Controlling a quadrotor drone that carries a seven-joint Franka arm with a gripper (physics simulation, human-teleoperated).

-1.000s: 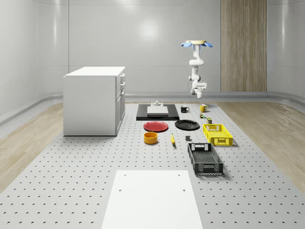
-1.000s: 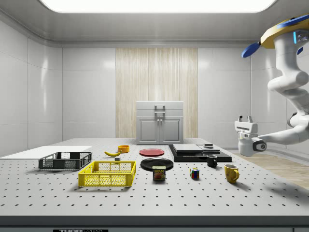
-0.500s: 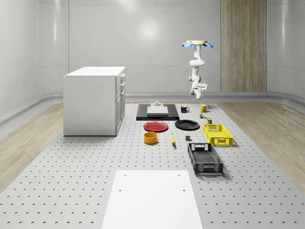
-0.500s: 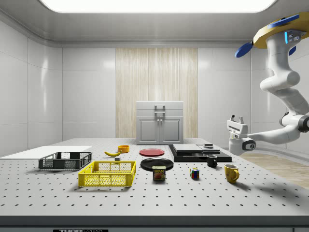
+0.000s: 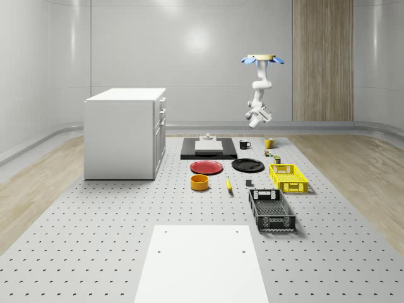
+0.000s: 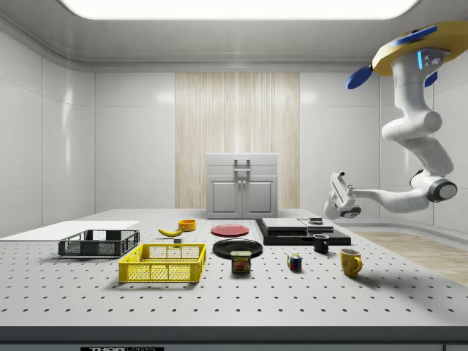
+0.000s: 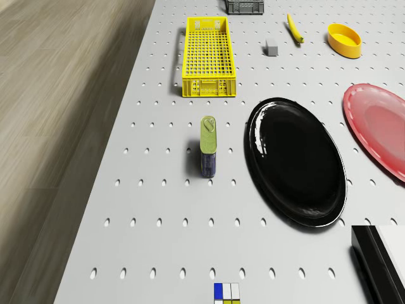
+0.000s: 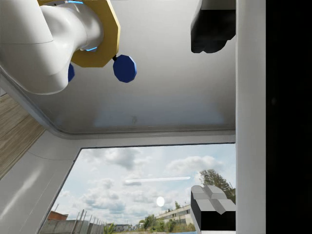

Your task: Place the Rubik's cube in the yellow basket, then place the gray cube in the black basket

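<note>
The Rubik's cube (image 6: 294, 262) (image 7: 226, 294) sits on the table near a yellow mug (image 6: 350, 261). The small gray cube (image 7: 272, 47) (image 5: 249, 184) lies beside the yellow basket (image 7: 209, 87) (image 5: 289, 187) (image 6: 161, 272). The black basket (image 5: 273, 222) (image 6: 99, 247) stands beyond that. My drone (image 5: 261, 59) (image 6: 409, 51) hovers high over the table's end near the Rubik's cube. My gripper (image 6: 336, 177) (image 5: 254, 120) (image 8: 212, 122) is raised well above the table, tilted upward, open and holding nothing.
A tin can (image 7: 209, 145), a black plate (image 7: 294, 161), a red plate (image 7: 380, 130), a banana (image 7: 294, 28) and a yellow bowl (image 7: 344, 39) lie on the table. A black mug (image 6: 320, 243) stands by a dark slab. A white cabinet (image 5: 125, 132) occupies the whole-scene view's left.
The arm has swung the gripper upward and toward the side view's left, tipping it leftward from upright. The drone has shifted slightly the same way. The table's objects are unmoved.
</note>
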